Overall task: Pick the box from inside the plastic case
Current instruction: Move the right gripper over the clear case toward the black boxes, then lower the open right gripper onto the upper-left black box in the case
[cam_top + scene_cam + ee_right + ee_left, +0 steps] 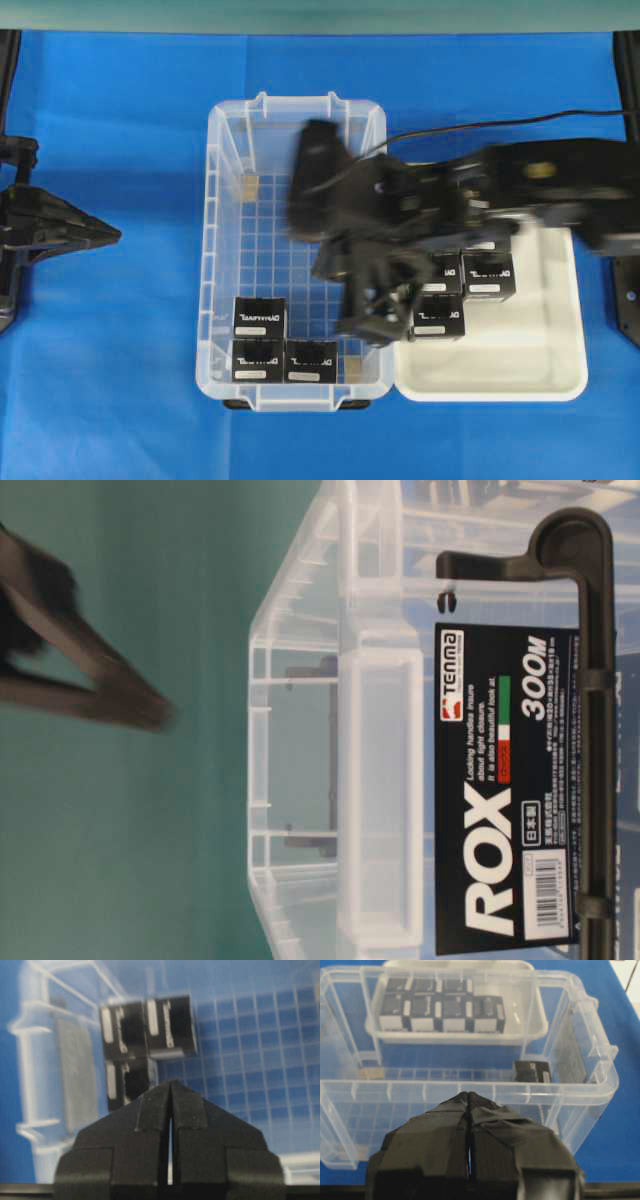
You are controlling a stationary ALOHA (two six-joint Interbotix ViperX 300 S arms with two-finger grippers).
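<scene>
Blue cloth covers the table where a clear plastic case [225, 250] holds three black boxes [259, 317] clustered in its near corner. Jaws pressed together and empty, the right gripper [171, 1091] hangs above them; the left gripper [468, 1102], likewise closed, waits outside. Descending unopened risks knocking boxes. Alongside, a white tray [560, 350] holds more boxes.

A black sticker [505, 790] on the end wall of the plastic case [380, 790], seen in the table-level view, carries the brand "TENMA", large white "ROX", "300M", an Italian-flag stripe and the slogan "Locking handles insure about tight closure"; its smaller print is too fine to read. White lettering on the black boxes [258, 318] stays illegible from overhead
</scene>
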